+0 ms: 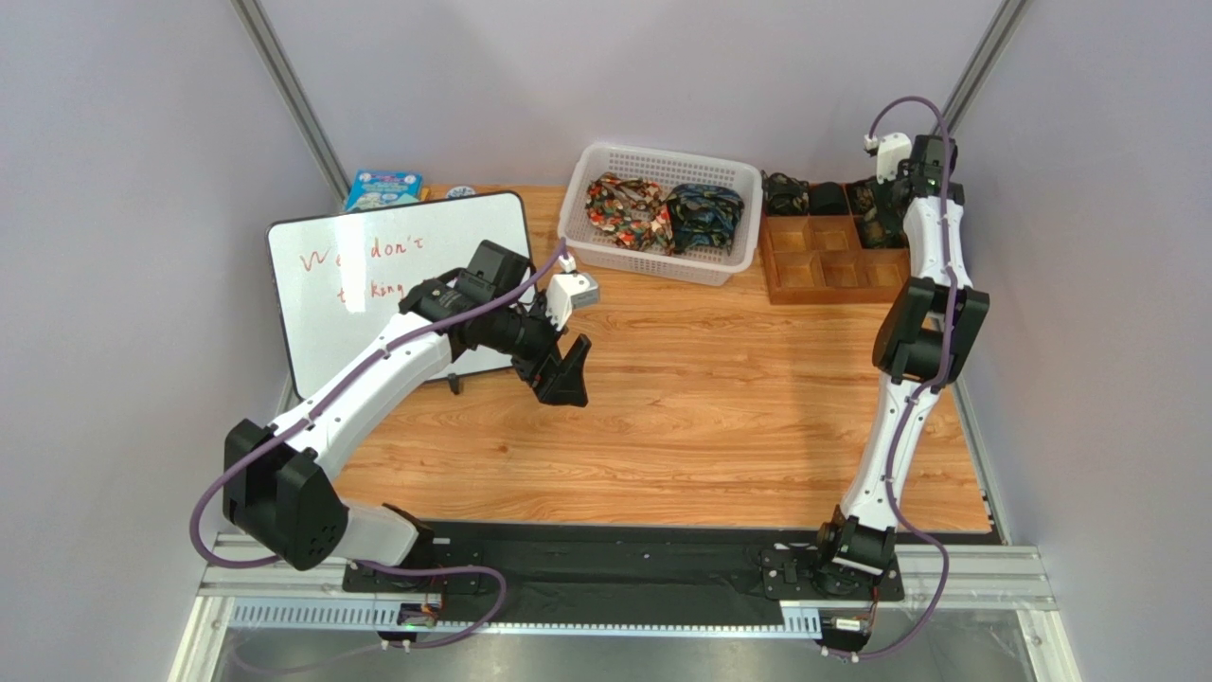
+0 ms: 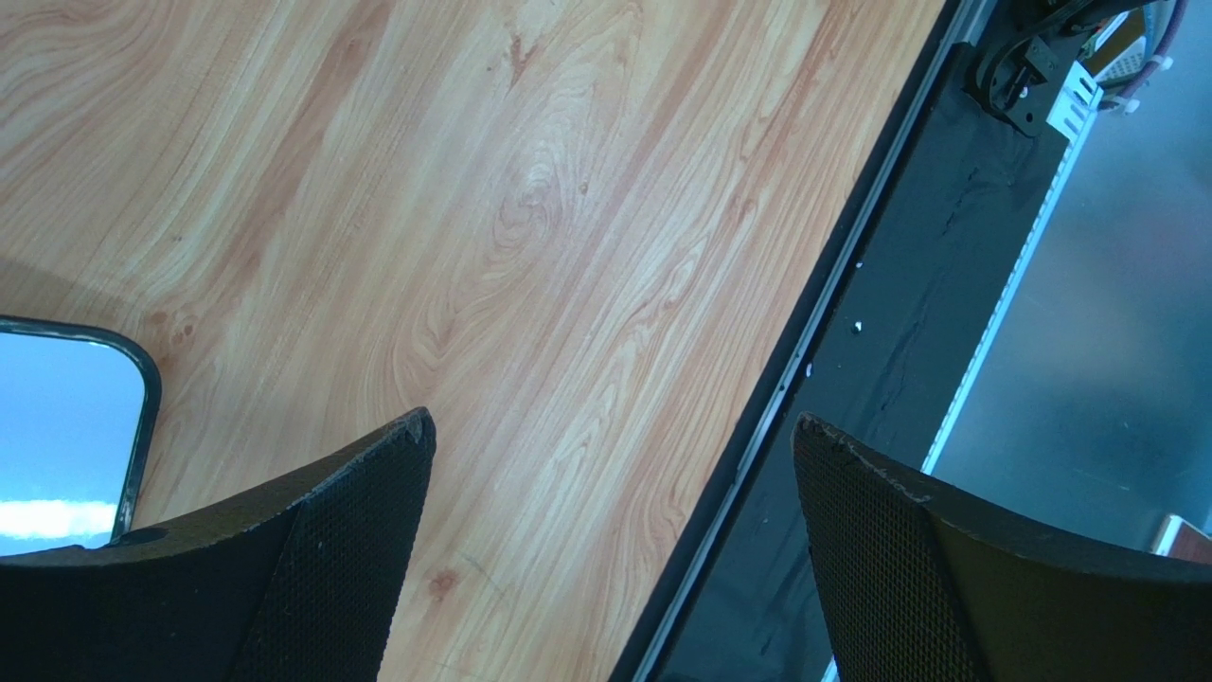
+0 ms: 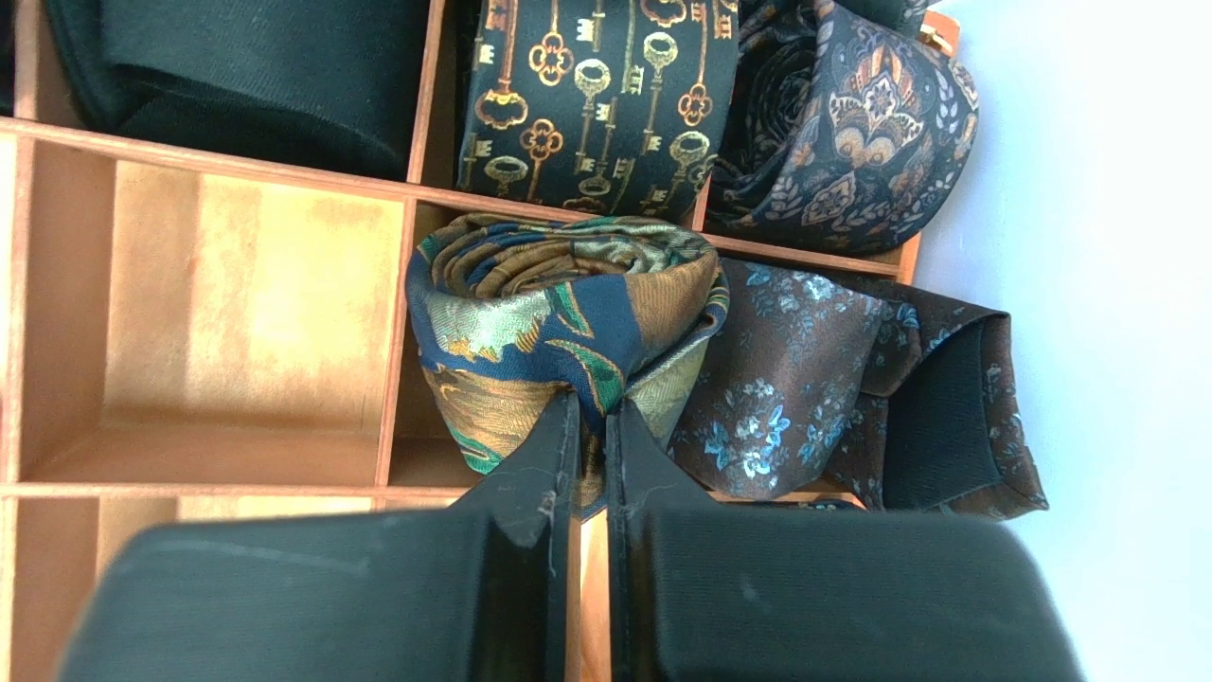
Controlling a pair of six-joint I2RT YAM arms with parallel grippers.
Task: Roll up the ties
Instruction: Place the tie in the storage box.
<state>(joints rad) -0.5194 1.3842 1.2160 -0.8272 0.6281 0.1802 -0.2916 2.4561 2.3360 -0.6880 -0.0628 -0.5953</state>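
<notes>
While the right claw (image 3: 591, 415) was clenched, tips against a rolled green-gold-blue paisley fabric tie (image 3: 569, 306) in a cell of the brown wooden compartment tray (image 3: 199, 154), the left claw (image 2: 612, 441) hung released and empty over the light wooden bench (image 1: 711, 412). Pinch on fabric: couldn't tell. Other rolled ties (image 3: 598, 85) filled neighbouring cells; some cells were bare. Two bunched patterned ties (image 1: 626, 210) lay unrolled in the white slotted plastic basket (image 1: 583, 235). Judged partway, those two to go.

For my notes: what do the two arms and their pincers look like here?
The left arm and right arm have white links with black joints and bases; a purple-grey cable runs along each. The left pincer and right pincer have black fingers, finely dimpled on the left one's inner faces.
</notes>
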